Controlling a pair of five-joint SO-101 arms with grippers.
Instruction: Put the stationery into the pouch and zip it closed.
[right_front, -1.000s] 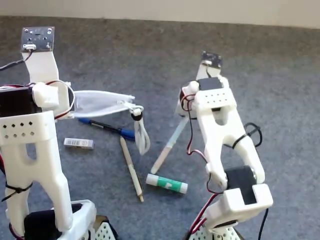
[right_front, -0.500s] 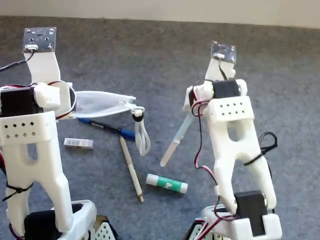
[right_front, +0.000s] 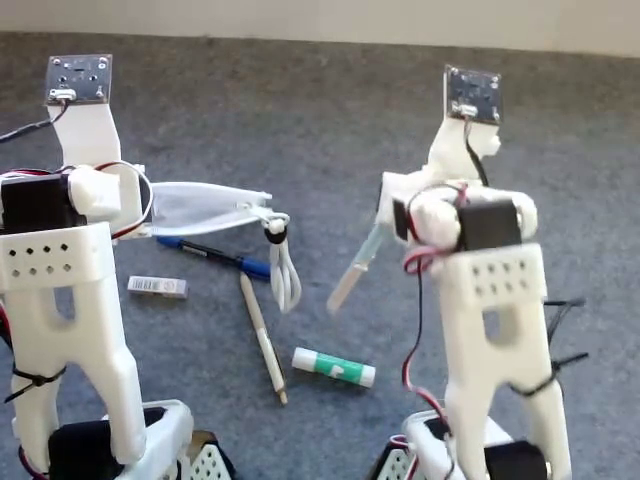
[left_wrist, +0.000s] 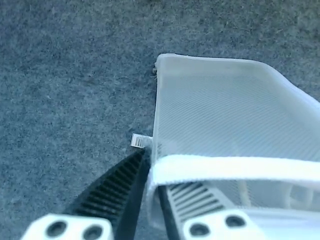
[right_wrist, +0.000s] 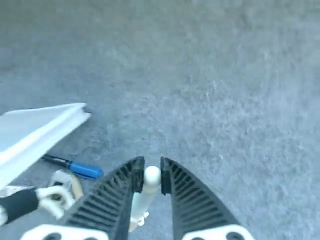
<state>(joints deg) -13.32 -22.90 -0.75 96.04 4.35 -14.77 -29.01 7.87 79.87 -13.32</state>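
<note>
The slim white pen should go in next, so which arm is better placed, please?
Right: the right gripper is shut on the white pen; the left gripper clamps the white mesh pouch.

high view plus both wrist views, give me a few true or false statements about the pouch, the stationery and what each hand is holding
1. The right hand is shut on a white pen. True.
2. The glue stick is inside the pouch. False: it lies on the table, apart from the pouch.
3. The left hand grips an edge of the pouch. True.
4. The blue pen is held in the left hand. False: it lies on the table beside the pouch, with no hand on it.
</note>
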